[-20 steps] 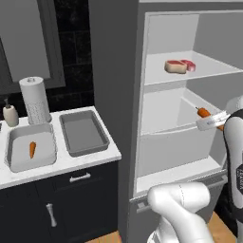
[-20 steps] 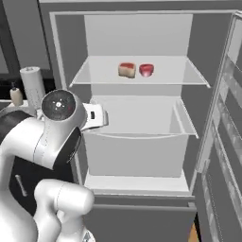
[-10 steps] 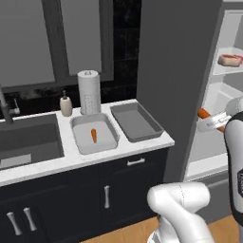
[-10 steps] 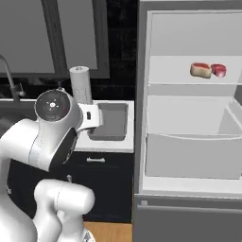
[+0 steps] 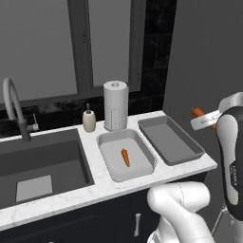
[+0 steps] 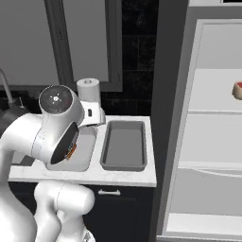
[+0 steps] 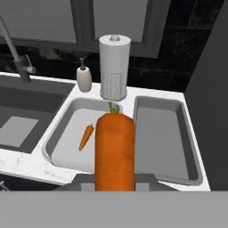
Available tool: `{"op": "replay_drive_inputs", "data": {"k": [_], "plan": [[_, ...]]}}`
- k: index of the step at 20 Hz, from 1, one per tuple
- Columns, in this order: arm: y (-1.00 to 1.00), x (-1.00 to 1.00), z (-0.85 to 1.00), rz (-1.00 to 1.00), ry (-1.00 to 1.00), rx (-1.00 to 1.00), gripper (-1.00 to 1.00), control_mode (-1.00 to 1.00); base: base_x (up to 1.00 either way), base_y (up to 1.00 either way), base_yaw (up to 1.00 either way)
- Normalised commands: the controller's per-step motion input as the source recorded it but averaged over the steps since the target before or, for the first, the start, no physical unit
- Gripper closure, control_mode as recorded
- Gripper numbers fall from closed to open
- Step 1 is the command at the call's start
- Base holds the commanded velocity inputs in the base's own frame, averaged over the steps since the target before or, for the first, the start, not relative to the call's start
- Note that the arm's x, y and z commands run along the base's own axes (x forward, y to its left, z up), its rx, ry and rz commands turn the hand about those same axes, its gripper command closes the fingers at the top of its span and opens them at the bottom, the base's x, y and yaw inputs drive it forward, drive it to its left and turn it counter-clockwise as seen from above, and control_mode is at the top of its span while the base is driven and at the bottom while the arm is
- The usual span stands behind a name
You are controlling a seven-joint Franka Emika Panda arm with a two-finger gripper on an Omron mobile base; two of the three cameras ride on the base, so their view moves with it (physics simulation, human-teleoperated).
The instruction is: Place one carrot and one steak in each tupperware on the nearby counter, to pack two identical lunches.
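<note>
My gripper [image 5: 205,119] is shut on a carrot [image 5: 197,112], held in the air right of the counter [image 5: 95,182] and above its height. In the hand view this held carrot [image 7: 115,149] stands upright over the gap between the two tupperware. The lighter tupperware [image 7: 67,147] holds another small carrot [image 7: 86,136], also seen from the left base [image 5: 125,157]. The darker tupperware [image 5: 171,140] to its right has nothing in it. A steak [image 6: 237,89] lies on a shelf of the open fridge at the far right.
A paper towel roll [image 5: 116,105] and a soap bottle [image 5: 88,118] stand behind the trays. The dark sink basin [image 5: 38,163] with its faucet [image 5: 12,102] lies to the left. The fridge's grey side wall [image 6: 170,118] rises right of the counter.
The whole picture has shifted: the base has driven from the open fridge towards the counter, so the trays now sit in the middle. The carrot stays in the shut gripper.
</note>
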Motion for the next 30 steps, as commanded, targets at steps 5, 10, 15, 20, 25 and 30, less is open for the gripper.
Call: {"op": "replay_drive_inputs", "data": {"k": [5,10,15,20,25,30], "plan": [[-0.10,0.76,-0.82,0.00,0.25,-0.04,1.00,-1.00,0.00,0.00,0.00],[-0.01,0.76,-1.00,0.00,0.22,-0.01,1.00,-1.00,0.00,0.00,0.00],[-0.25,0.63,-0.98,0.00,0.11,0.00,1.00,-1.00,0.00,0.00,0.00],[-0.15,0.64,-0.79,0.00,0.03,-0.05,1.00,-1.00,0.00,0.00,0.00],[-0.01,0.63,-0.53,0.00,0.08,-0.10,1.00,-1.00,0.00,0.00,0.00],[-0.25,0.49,-0.27,0.00,0.01,0.00,1.00,-1.00,0.00,0.00,0.00]]}}
